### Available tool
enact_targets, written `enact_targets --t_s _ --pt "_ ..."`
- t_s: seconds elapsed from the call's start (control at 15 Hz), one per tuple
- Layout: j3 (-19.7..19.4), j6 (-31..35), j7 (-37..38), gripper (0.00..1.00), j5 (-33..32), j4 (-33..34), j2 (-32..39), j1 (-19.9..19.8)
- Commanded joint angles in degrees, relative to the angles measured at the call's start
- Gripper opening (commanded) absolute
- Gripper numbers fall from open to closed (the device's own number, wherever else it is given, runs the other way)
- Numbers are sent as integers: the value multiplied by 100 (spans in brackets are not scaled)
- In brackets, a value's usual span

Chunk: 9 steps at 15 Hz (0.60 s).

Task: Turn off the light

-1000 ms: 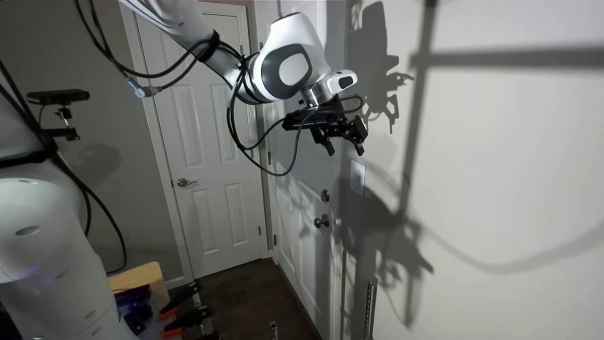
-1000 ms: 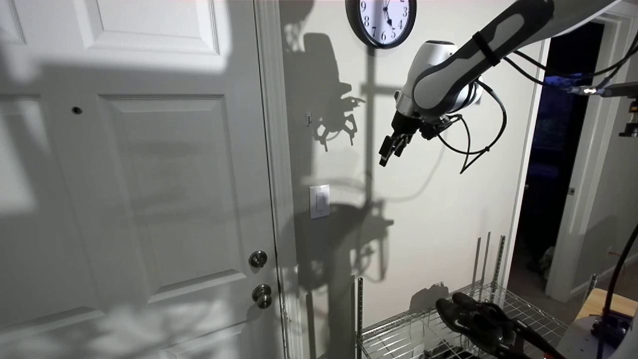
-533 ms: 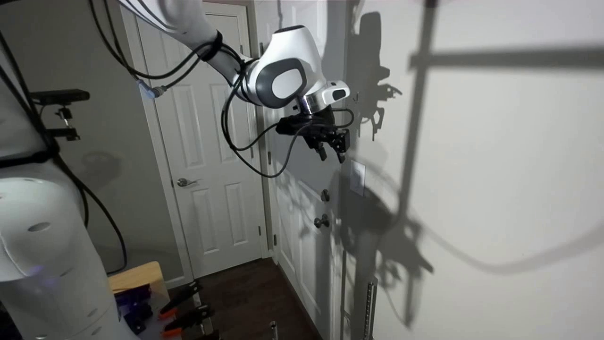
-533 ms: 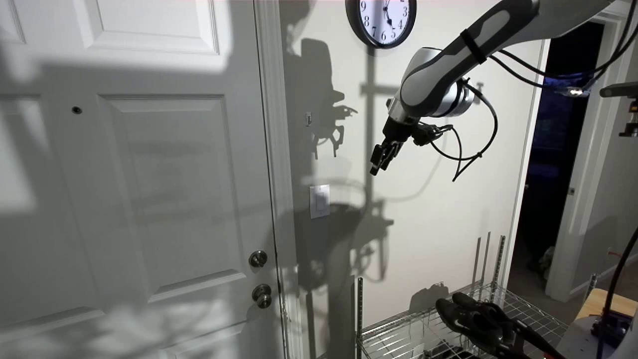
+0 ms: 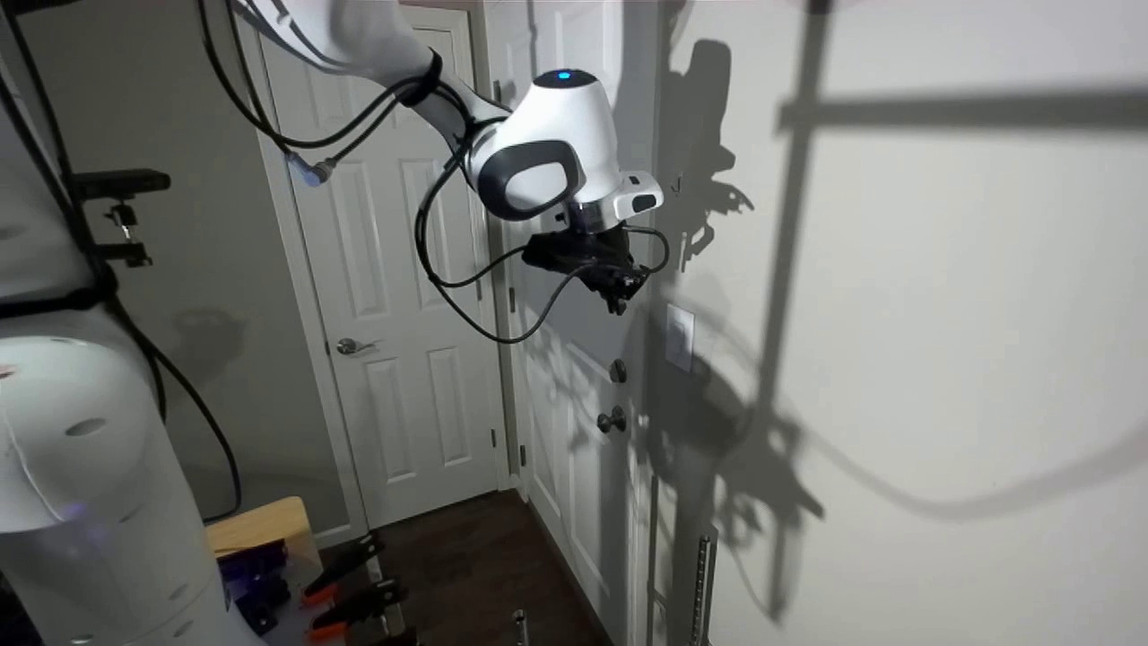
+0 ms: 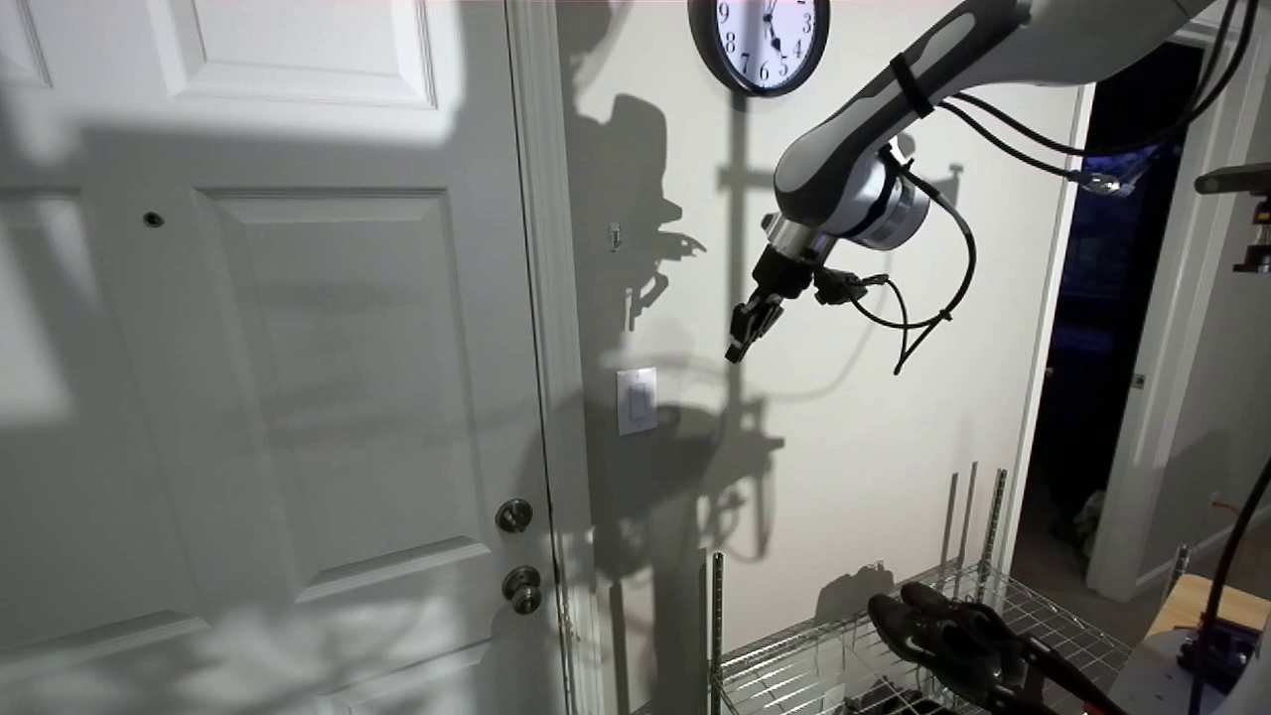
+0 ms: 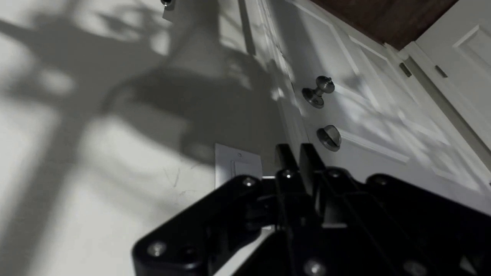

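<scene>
Around one white rectangular light switch [image 6: 636, 401] are listed: above, one round black-rimmed clock [image 6: 762, 42]; below, one silver wire rack [image 6: 794, 675]; leftward in an exterior view, two white panelled doors [image 5: 399, 341].

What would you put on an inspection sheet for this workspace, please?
Surface: pale upright wall, crossed by shadows.
Job's things: white rectangular switch plate, mounted on the wall; setting unclear.
Clutter: black clamp-like objects overlap a silver wire shelf; contact unclear.
Black two-fingered claw: nearly closed, narrow gap showing, nothing held; apart from the switch plate.
Black cables: loop loosely along the white arm.
Surroundings: white panelled door, round metal knob, round black-rimmed clock.
</scene>
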Motion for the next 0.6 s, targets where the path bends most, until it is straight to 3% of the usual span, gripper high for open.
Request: enact_targets --t_s 0.0,0.53 --pt "-22 39 -1126 0 1017 334 437 111" --pt "126 61 -2581 2 2187 1085 1371 14"
